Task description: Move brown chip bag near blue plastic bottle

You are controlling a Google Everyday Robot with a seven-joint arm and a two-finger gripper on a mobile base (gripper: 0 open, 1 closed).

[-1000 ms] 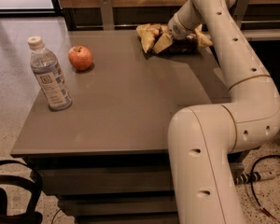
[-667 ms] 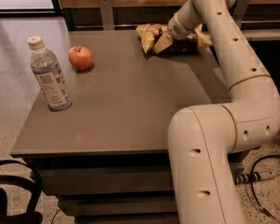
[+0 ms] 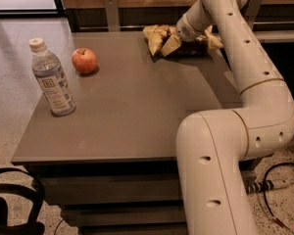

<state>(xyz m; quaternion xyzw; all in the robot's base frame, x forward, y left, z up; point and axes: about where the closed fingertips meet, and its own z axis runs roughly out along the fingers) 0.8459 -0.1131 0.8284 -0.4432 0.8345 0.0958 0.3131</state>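
The brown chip bag (image 3: pixel 159 39) lies crumpled at the far right of the table, its pale yellow corners sticking up and its dark centre partly hidden. My gripper (image 3: pixel 180 35) is down on the middle of the bag, with the white arm reaching over from the right. The wrist and the bag's folds hide the gripper's tip. The blue plastic bottle (image 3: pixel 53 80) stands upright near the table's left edge, well away from the bag, with its white cap on.
A red apple (image 3: pixel 84 61) sits on the grey table (image 3: pixel 137 111) between bottle and bag, closer to the bottle. A wood-panelled wall and rail run behind the table. My arm's base fills the lower right. Cables lie on the floor at the right.
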